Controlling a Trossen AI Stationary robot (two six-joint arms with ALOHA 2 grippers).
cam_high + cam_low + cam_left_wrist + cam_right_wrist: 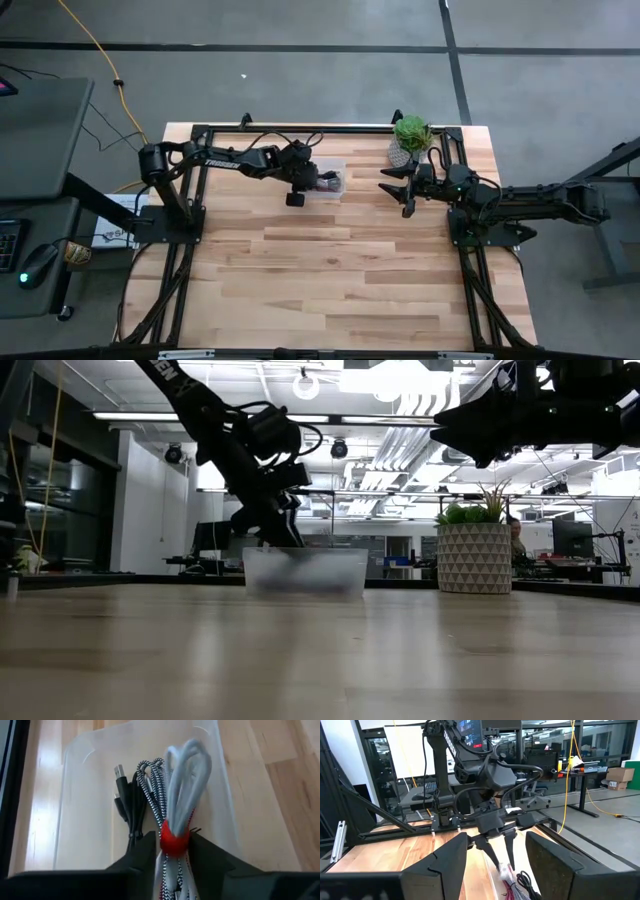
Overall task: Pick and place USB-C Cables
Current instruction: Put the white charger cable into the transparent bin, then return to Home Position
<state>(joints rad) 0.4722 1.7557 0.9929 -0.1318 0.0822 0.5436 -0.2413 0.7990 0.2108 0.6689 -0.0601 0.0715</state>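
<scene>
A clear plastic bin (pixel 328 181) stands at the far middle of the table. My left gripper (pixel 175 852) reaches down into the bin (pixel 75 795), opening around a white cable bundle (pixel 185 775) bound by a red tie. Beside that bundle, a black cable (pixel 127 805) and a black-and-white braided cable (pixel 152 785) lie on the bin floor. In the right wrist view a dark red bundle (pixel 509 887) lies under the left gripper (pixel 501 857). My right gripper (pixel 400 190) hangs open, high above the table, right of the bin. My left gripper is letting go of the white cable bundle at its red tie (pixel 175 840), one finger (pixel 145 852) on each side. The fingers come from above, pointing down into the bin, and lie along the bundle. The looped end (pixel 192 755) reaches out over the bin floor; whether it rests there I cannot tell.
A green plant in a patterned white pot (pixel 410 135) stands at the far edge, just beyond the right gripper. A black frame (pixel 300 128) runs along the table's far edge and sides. Bare wood (pixel 330 270) spreads from the bin toward the near edge.
</scene>
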